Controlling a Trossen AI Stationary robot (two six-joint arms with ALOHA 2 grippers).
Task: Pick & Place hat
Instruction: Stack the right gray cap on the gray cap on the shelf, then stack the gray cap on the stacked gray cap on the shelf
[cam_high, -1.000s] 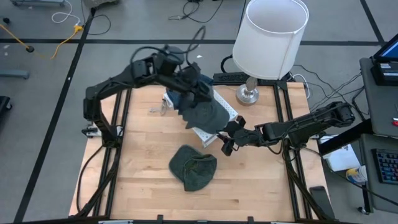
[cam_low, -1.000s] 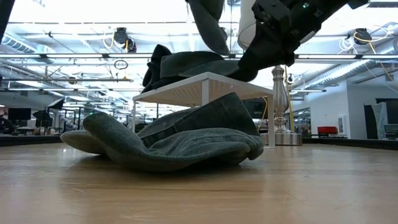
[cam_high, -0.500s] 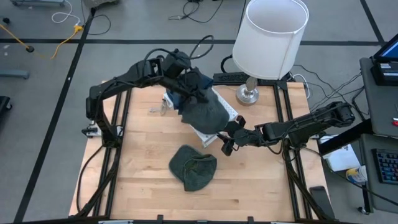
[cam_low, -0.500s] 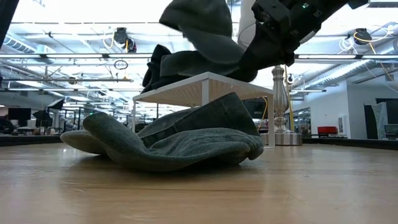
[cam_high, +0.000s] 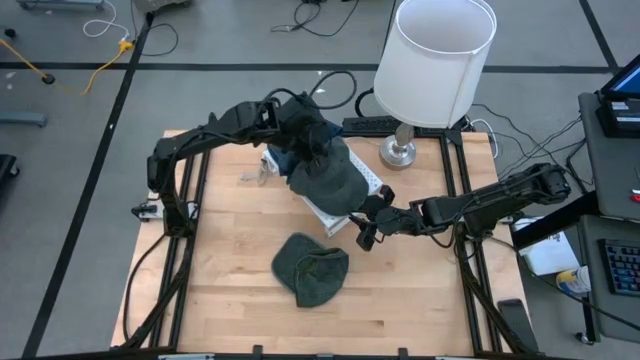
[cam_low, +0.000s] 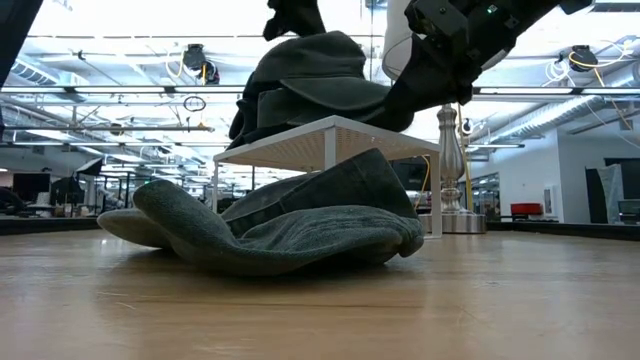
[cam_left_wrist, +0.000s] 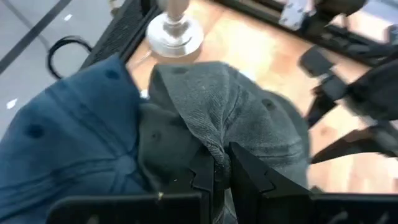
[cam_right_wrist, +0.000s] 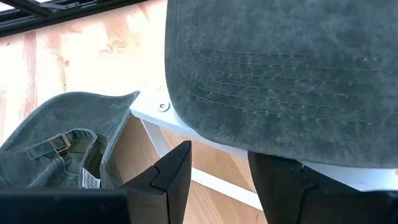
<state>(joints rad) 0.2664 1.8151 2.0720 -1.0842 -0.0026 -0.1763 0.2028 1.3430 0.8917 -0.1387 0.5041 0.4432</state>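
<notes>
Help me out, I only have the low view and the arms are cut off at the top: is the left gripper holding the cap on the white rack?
Observer: Yes. The left gripper is shut on a fold of the grey cap over the white rack.
Operator: Is anything else on that rack?
Observer: A blue cap lies right beside the grey one, touching it.
Operator: And the right gripper?
Observer: The right gripper waits at the rack's near edge, fingers apart, holding nothing.
</notes>
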